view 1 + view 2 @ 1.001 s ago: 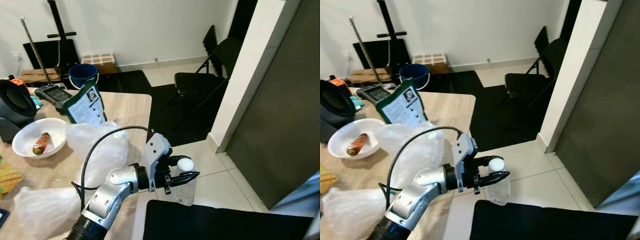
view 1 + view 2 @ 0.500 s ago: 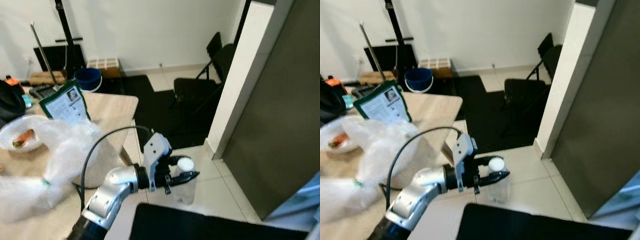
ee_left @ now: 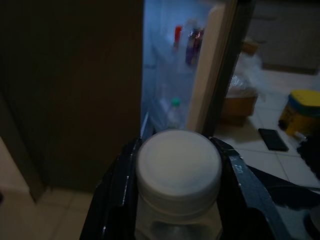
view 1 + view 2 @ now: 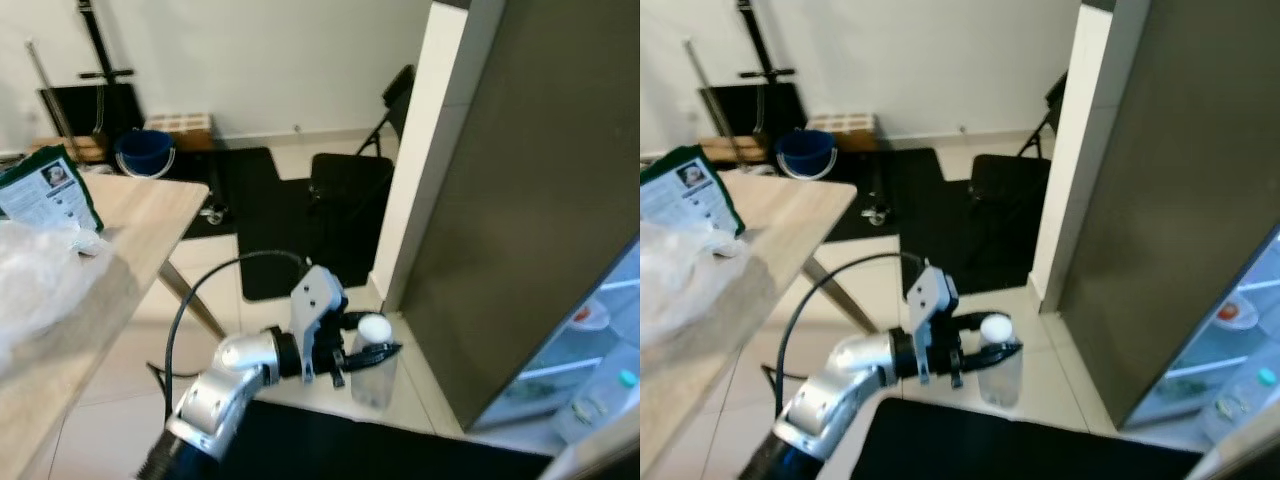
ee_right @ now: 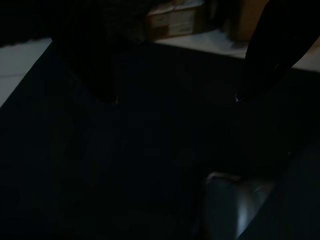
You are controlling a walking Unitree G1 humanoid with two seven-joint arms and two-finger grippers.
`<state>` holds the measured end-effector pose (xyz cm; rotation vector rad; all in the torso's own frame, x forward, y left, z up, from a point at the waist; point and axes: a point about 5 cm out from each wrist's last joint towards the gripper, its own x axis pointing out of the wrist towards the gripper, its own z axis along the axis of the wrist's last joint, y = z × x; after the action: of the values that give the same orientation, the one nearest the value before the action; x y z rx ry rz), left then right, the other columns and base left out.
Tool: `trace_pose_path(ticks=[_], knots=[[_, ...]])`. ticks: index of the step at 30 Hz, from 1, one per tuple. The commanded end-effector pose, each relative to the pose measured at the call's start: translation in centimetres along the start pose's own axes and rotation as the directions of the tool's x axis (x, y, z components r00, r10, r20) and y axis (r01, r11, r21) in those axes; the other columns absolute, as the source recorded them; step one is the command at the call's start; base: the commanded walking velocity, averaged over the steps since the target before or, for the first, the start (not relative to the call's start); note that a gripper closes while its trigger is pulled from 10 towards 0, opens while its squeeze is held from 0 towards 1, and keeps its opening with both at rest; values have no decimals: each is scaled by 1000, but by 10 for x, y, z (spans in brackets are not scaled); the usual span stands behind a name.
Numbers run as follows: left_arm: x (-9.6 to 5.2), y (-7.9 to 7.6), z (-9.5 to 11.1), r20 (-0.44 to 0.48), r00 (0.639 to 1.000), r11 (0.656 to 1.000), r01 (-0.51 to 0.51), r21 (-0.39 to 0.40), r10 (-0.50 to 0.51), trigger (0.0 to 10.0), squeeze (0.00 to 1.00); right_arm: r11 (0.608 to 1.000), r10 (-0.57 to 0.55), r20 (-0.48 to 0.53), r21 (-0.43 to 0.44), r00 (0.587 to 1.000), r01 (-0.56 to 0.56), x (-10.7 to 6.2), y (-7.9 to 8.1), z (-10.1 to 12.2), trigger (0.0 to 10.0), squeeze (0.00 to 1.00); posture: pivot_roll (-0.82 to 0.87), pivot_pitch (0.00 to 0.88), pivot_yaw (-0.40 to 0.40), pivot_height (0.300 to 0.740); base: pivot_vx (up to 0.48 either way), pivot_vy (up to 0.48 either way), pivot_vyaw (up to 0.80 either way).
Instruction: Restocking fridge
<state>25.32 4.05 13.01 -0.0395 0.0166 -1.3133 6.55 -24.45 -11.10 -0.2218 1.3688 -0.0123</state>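
Carry step: the left claw [image 4: 372, 346] is clamped on a clear white-capped jar [image 4: 373, 361], held out above the floor short of the open fridge [image 4: 590, 340], so next comes closing in and reaching toward a lit shelf.

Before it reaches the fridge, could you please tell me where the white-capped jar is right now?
The white-capped jar is clamped in the left gripper, held out in front of the robot above the tiled floor, just left of the dark fridge door.

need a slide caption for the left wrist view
Left gripper shut on a white-capped jar, facing the open fridge with bottles on its lit shelves.
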Motion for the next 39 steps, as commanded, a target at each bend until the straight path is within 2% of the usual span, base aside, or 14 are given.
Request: trace_pose_path(ticks=[1,13,20,24,25,32,34,37,38,39], knots=[[3,1,9,27,1000,999,3,42,-4,10000,0,1000,11,-15,7,1000,-11,0,5,-5,10000,0,39,0,6,740,0,0,0],[2,7,5,22,999,998,-30,51,29,10000,0,1000,8,-15,0,1000,-8,0,3,-5,10000,0,37,0,3,740,0,0,-722],[-4,20,-9,-13,990,988,-142,63,143,10000,0,1000,5,-15,-1,1000,-5,0,3,-4,10000,0,34,0,4,740,0,0,-788],[-12,32,-21,-44,966,965,-251,75,255,10000,0,1000,4,-15,1,1000,-4,0,2,-5,10000,0,33,0,3,740,0,0,-788],[-12,32,-21,-44,966,965,-251,75,255,10000,0,1000,4,-15,1,1000,-4,0,2,-5,10000,0,33,0,3,740,0,0,-788],[-33,48,-50,-109,881,887,-452,95,460,10000,0,1000,4,-12,0,1000,-4,0,2,-4,10000,0,35,0,2,740,0,0,-788],[-35,49,-53,-115,870,877,-471,92,479,10000,0,1000,4,-11,0,1000,-4,0,1,-3,10000,0,35,0,2,740,0,0,-788],[-48,49,-76,-167,822,837,-544,58,545,10000,0,1000,3,-6,-1,1000,-3,0,1,-2,10000,0,35,0,2,740,0,0,-788],[-48,49,-76,-167,822,837,-544,58,545,10000,0,1000,3,-6,-1,1000,-3,0,1,-2,10000,0,35,0,2,740,0,0,-788],[-54,47,-86,-196,799,819,-572,45,569,10000,0,1000,2,-4,-1,1000,-2,0,1,-1,10000,0,39,0,0,740,0,0,-788]])
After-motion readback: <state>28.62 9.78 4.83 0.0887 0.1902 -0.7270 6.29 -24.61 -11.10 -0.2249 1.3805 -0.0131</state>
